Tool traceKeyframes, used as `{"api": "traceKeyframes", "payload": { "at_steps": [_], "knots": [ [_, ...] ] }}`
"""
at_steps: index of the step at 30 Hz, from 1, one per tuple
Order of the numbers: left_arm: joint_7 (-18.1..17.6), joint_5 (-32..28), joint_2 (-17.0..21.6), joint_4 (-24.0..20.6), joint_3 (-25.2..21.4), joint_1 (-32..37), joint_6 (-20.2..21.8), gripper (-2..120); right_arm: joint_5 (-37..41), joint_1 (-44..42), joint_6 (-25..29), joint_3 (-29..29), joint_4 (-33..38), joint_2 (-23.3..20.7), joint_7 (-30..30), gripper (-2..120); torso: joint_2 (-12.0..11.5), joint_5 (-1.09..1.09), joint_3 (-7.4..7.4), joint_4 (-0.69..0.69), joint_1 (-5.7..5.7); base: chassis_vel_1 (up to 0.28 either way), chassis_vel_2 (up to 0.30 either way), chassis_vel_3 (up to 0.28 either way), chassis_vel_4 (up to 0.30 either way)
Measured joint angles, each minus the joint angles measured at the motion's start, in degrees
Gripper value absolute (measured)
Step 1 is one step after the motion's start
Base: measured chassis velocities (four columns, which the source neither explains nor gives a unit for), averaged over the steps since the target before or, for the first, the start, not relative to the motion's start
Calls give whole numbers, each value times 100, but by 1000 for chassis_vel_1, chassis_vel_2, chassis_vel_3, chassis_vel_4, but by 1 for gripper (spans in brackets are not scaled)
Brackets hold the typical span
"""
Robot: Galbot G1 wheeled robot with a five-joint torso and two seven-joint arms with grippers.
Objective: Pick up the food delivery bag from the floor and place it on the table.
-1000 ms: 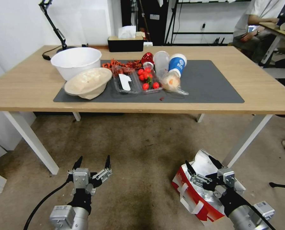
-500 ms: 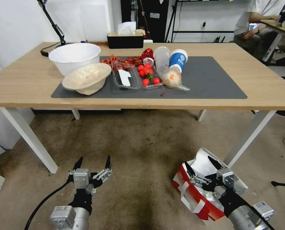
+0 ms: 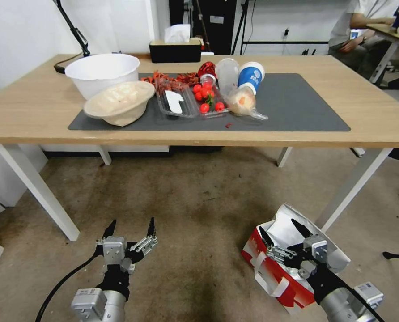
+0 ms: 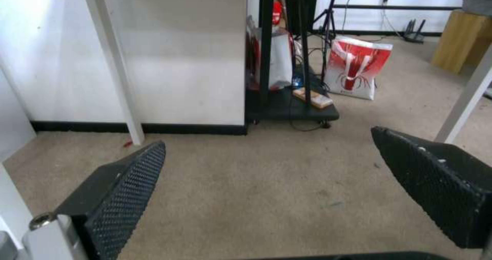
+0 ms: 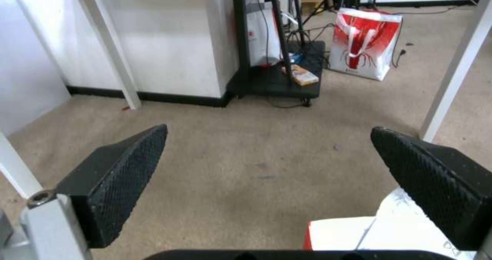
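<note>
We were at the approach step: our right gripper (image 3: 283, 235), fingers spread wide, hovered over the food delivery bag (image 3: 275, 273) on the floor (image 3: 199, 201), our left gripper (image 3: 129, 227) idled open, and descent onto a handle seemed due.

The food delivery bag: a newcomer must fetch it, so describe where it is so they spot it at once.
Start at the table and go to its front right leg. On the floor beside it lies the food delivery bag, under the open right tool. Its silver-lined open mouth sets it apart from the upright red-and-white bag farther back.
</note>
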Motion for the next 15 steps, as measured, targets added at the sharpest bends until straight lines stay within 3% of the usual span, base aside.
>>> {"api": "traceKeyframes", "payload": {
  "at_steps": [15],
  "knots": [
    [7,-11,-38,-14,2,-38,-6,100,-93,60,16,-25,-29,113,-15,100,-327,-1,-227,0,-102,0,0,0,0]
  ]
}}
